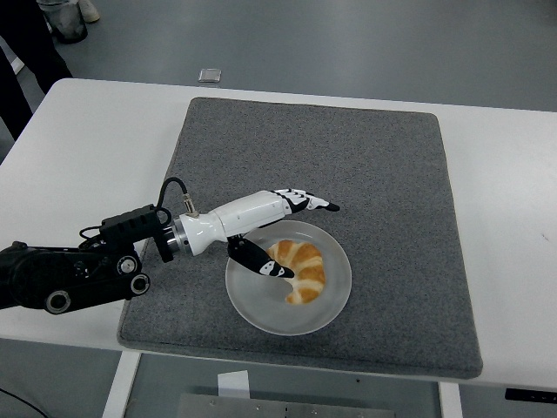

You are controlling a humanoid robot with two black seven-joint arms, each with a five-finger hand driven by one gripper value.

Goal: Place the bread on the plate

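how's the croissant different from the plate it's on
The croissant is golden brown with darker ridges; the plate is plain pale grey. The croissant is a curved crescent, while the plate is round and flat. The croissant covers only the plate's middle, leaving a wide bare rim. The left hand, fingers spread, has its thumb above the croissant, lifting clear. Both rest over the grey mat.
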